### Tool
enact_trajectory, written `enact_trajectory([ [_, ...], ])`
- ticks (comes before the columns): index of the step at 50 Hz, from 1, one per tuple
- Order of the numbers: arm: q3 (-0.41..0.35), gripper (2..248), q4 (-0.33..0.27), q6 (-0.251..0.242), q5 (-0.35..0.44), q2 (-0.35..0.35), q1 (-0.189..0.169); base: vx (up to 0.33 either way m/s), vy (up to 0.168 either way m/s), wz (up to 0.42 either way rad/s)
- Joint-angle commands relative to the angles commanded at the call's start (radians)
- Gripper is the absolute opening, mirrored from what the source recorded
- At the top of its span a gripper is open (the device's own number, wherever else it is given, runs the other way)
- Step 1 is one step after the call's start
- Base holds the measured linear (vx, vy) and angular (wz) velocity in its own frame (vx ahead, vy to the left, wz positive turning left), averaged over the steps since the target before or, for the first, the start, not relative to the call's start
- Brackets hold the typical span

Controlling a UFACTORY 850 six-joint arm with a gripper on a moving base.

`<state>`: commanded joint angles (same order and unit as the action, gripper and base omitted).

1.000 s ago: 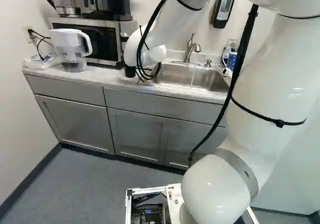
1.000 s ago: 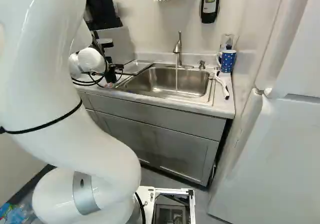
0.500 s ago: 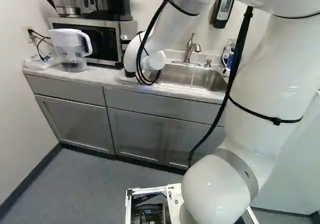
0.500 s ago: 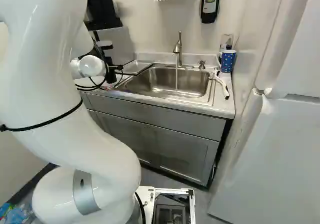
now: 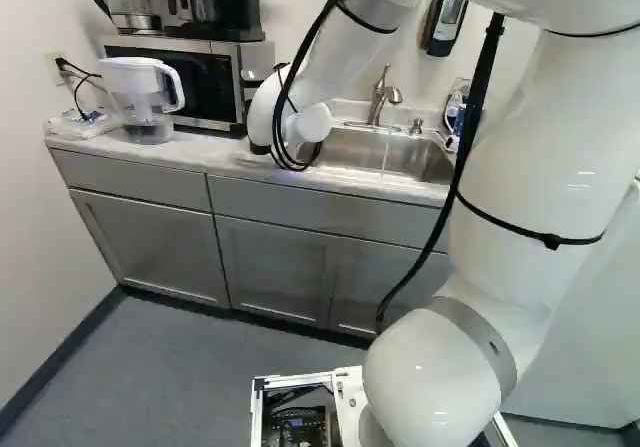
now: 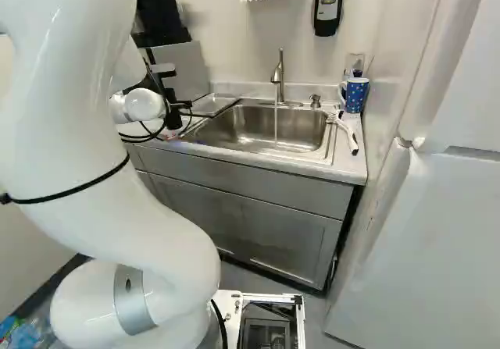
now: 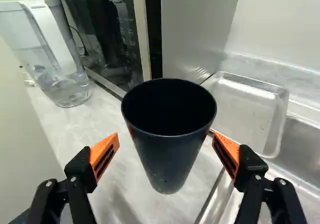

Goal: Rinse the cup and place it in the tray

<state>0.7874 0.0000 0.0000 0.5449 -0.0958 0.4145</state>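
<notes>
In the right base view the gripper (image 6: pixel 173 115) shows only in part beside the sink's left end, behind cables and the wrist. The wrist view has the gripper (image 7: pixel 166 146) open around a dark, tapered cup (image 7: pixel 167 156), which is upright over the counter with its mouth facing up. One orange-padded finger stands on each side, with a visible gap from the cup's wall. Just beyond the cup lies a shallow metal tray (image 7: pixel 245 108), beside the sink (image 6: pixel 262 126). A thin stream of water runs from the faucet (image 6: pixel 278 76).
A water pitcher (image 5: pixel 145 97) stands on the counter left of the microwave (image 5: pixel 190 75). At the sink's right are a blue dotted mug (image 6: pixel 355 95) and a white-handled brush (image 6: pixel 348 137). A white fridge (image 6: pixel 422 232) stands at the right.
The arm's wrist end has moved slightly lower in both base views, mostly in the first half second. Its black end piece has gone mostly out of sight in the left base view. The base has not moved.
</notes>
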Motion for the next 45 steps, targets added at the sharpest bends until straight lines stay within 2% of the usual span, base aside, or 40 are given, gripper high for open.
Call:
enact_trajectory([
  [6,0.0,246,0.0,0.0,0.0,0.0,0.0,0.0,0.0,0.0],
  [7,0.0,212,0.0,0.0,0.0,0.0,0.0,0.0,0.0,0.0],
  [11,0.0,212,0.0,0.0,0.0,0.0,0.0,0.0,0.0,0.0],
  [12,0.0,174,0.0,0.0,0.0,0.0,0.0,0.0,0.0,0.0],
  [16,0.0,174,0.0,0.0,0.0,0.0,0.0,0.0,0.0,0.0],
  [17,0.0,136,0.0,0.0,0.0,0.0,0.0,0.0,0.0,0.0],
  [22,0.0,136,0.0,0.0,0.0,0.0,0.0,0.0,0.0,0.0],
  [23,0.0,125,0.0,0.0,0.0,0.0,0.0,0.0,0.0,0.0],
  [35,0.003,125,0.0,0.0,0.0,0.006,0.0,0.0,0.0,0.0],
  [45,0.036,125,0.0,0.0,0.0,-0.006,-0.014,0.0,0.0,0.0],
])
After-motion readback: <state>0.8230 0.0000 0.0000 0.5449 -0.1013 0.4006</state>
